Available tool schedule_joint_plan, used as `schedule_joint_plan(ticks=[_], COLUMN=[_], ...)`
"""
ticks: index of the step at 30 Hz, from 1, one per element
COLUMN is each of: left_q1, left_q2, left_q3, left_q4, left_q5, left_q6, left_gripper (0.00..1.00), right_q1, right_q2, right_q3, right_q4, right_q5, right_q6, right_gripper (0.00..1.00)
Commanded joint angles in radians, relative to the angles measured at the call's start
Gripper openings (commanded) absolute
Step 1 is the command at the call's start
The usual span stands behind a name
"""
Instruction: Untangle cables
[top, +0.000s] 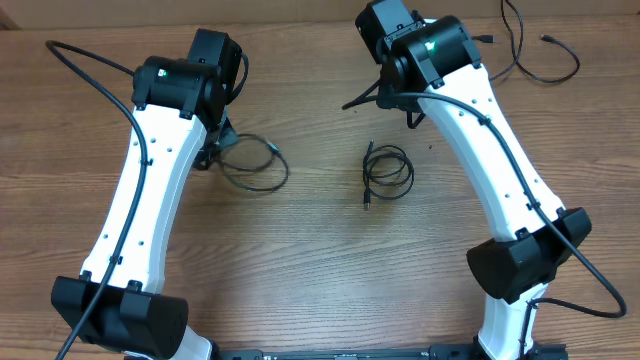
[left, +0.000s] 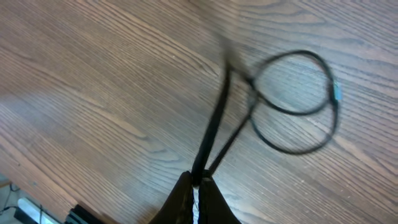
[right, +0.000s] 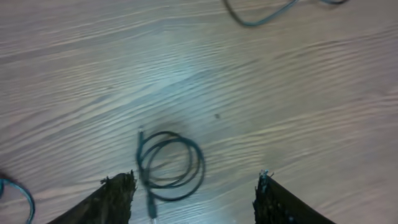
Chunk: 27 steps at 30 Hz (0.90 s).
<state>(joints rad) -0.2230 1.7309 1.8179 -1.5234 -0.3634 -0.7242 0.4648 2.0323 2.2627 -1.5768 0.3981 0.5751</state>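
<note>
A small wound coil of thin black cable (top: 388, 172) lies on the wooden table (top: 320, 250) at the centre. A looser looped cable (top: 252, 165) rests to its left. My left gripper (left: 198, 184) is shut on that looped cable (left: 298, 106), whose two strands run up from the fingertips to the loops on the wood. My right gripper (right: 194, 183) hangs open above the table with nothing in it. Below and between its fingers (right: 121, 190) lies the coil (right: 171, 165), with a plug end pointing toward the camera. In the overhead view the right gripper (top: 385, 100) hovers just behind the coil.
Another thin black cable (top: 540, 50) lies spread at the back right of the table, and part of it (right: 255, 18) shows at the top of the right wrist view. The white arms' thick black cords (top: 85, 60) arch over the table sides.
</note>
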Motion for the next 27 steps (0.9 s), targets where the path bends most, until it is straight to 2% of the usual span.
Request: schedule_joint_plan(ticks=[1,4,8,10,12,15,19,21,25,27], left_q1=[0.002,0.002,0.002,0.002,0.007,0.013,0.013,0.013,0.027,0.055], left_q2=[0.01,0.009,0.005,0.002,0.001,0.001,0.001,0.001,0.002,0.002], left_q3=[-0.004,-0.003,0.026,0.061,0.109,0.183,0.271,0.29,0.292,0.292], left_q4=[0.035,0.081,0.105,0.108,0.121,0.124,0.105,0.102,0.046,-0.022], left_q5=[0.124,0.357,0.816,0.978,1.019,1.019,1.025,0.978,0.645,0.447], left_q6=[0.129,0.337,0.66,0.733,0.702,0.642,0.641,0.603,0.364,0.239], left_gripper=[0.04,0.04,0.04,0.04,0.04,0.04,0.04,0.04,0.04,0.04], right_q1=[-0.002,-0.002,-0.001,-0.002,-0.002,-0.002,-0.002,-0.002,-0.002,-0.002], right_q2=[-0.008,-0.008,-0.008,-0.008,-0.008,-0.008,-0.006,-0.006,-0.006,-0.006], right_q3=[0.008,0.008,-0.002,-0.015,-0.032,-0.05,-0.052,-0.052,-0.052,-0.052], right_q4=[0.031,0.054,0.077,0.092,0.098,0.099,0.103,0.106,0.109,0.105], right_q5=[-0.2,-0.294,-0.369,-0.425,-0.469,-0.498,-0.55,-0.55,-0.55,-0.549], right_q6=[-0.007,-0.007,-0.05,-0.098,-0.113,-0.129,-0.191,-0.191,-0.187,-0.187], right_gripper=[0.63,0.64,0.7,0.72,0.73,0.73,0.76,0.77,0.82,0.9])
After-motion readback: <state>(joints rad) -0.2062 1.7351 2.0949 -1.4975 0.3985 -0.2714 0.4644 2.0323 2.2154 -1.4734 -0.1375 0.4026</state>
